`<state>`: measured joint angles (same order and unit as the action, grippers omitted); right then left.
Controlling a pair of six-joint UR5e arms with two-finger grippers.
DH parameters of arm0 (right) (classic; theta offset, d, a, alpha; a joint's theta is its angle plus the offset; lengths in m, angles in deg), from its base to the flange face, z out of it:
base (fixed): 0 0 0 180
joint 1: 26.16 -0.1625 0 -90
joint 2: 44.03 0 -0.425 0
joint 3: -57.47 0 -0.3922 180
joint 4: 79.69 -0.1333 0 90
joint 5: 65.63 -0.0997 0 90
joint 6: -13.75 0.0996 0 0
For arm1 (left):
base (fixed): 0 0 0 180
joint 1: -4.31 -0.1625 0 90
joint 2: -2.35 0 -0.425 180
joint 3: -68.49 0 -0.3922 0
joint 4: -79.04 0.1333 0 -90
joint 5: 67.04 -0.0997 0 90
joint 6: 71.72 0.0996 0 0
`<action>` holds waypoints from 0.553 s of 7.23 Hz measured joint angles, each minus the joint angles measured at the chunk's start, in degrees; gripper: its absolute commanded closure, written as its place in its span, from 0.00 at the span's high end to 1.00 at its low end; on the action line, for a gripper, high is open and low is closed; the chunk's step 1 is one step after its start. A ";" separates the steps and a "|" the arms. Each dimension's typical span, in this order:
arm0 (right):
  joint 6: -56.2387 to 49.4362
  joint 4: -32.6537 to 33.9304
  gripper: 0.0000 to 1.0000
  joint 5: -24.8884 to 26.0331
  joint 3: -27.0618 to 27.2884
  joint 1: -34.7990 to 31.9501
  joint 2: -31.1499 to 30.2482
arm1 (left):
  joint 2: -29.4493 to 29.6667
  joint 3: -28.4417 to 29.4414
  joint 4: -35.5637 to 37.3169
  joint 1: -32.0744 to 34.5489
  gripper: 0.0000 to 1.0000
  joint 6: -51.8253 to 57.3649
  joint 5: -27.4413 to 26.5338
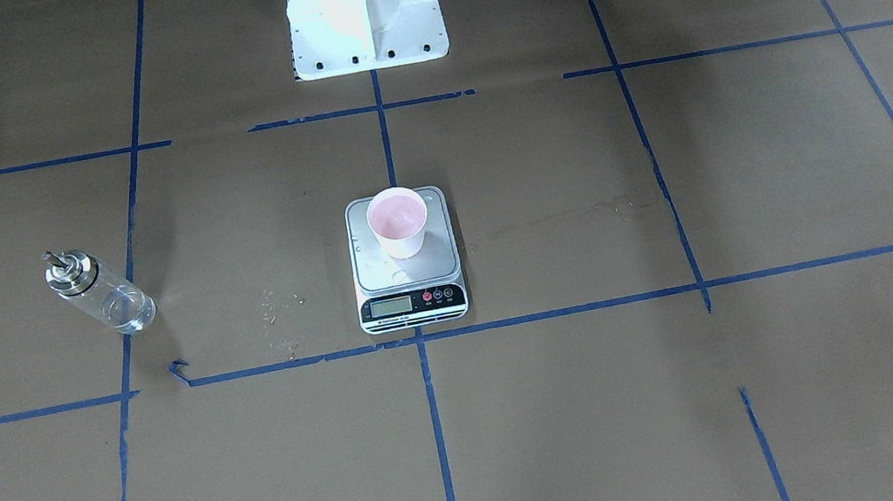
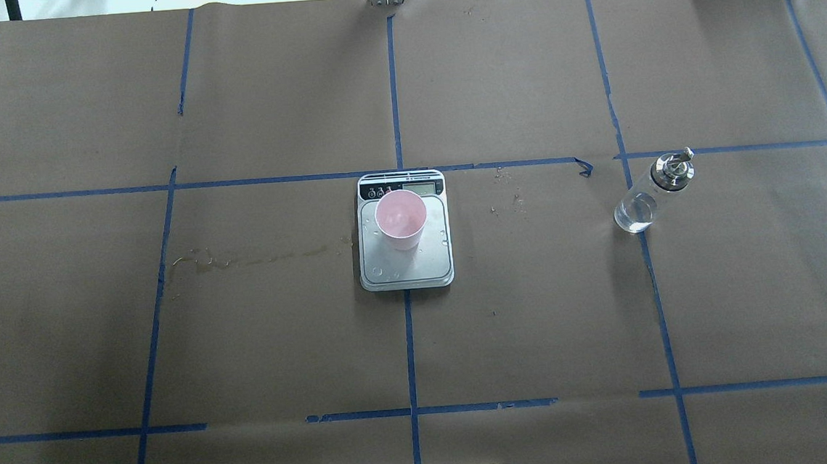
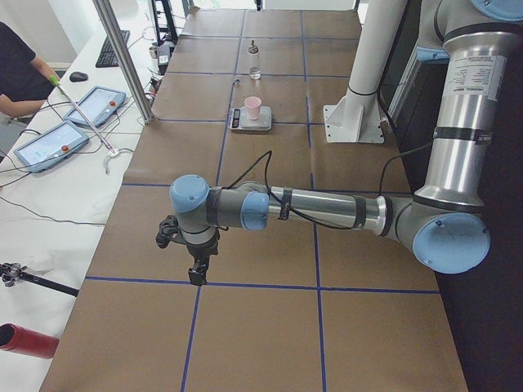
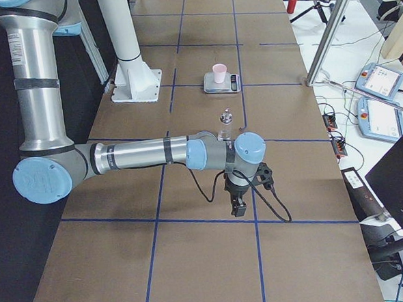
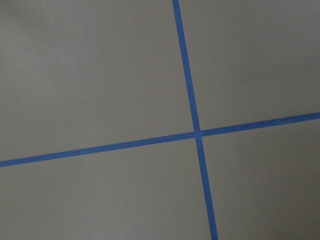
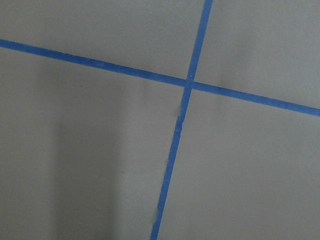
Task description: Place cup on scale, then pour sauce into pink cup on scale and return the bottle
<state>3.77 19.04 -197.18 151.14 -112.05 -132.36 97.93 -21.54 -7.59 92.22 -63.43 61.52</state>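
1. Cup (image 2: 401, 220) – pink, upright on the scale (image 2: 406, 265), on the half of the steel platform nearer the display strip. I can't make out any liquid inside it.
2. The scale sits mid-table (image 2: 246, 331) on the centre blue tape (image 2: 409, 349) line, with its LCD (image 1: 390, 305) facing away from the robot. The reading is too small to make out.
3. A few droplets (image 2: 378, 270) lie on the bare platform beside the cup.
4. Bottle (image 2: 649, 193) – upright on the table on the robot's right, well apart from the scale, with its base at a tape line. The silver cap and spout are on. Nothing holds it.
5. Sauce (image 2: 634, 215) – a clear liquid, faintly visible low in the bottle.
6. Left claw (image 3: 198, 269) points down over the table near a tape line, far from the scale. It shows only in the side view, so I can't tell if it's open or closed.
7. Right claw (image 4: 238, 207) points down on the bottle's side, apart from the bottle. Again it's in the side view only, so its state can't be told.
8. Both wrist views show only table and crossing tape.
9. A faint stain (image 2: 255, 257) runs on the table on the robot's left of the scale.
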 measured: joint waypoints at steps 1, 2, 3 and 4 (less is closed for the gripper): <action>2.65 -0.05 1.00 -0.31 -0.22 -0.40 0.36 | 0.05 0.10 0.76 0.12 1.00 1.16 0.01; 5.79 -1.00 1.00 -0.95 -0.24 -0.93 0.64 | 0.03 0.18 1.05 0.21 1.00 1.66 0.04; 8.77 -3.81 1.00 -1.72 -0.34 -1.35 0.53 | -0.03 0.19 1.12 0.30 1.00 1.87 0.10; 11.40 -6.99 1.00 -2.16 -0.48 -1.61 0.30 | -0.06 0.19 1.10 0.37 1.00 1.95 0.15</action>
<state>15.17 12.05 -199.33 150.67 -113.66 -132.06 97.87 -21.35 -6.49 92.59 -61.48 61.68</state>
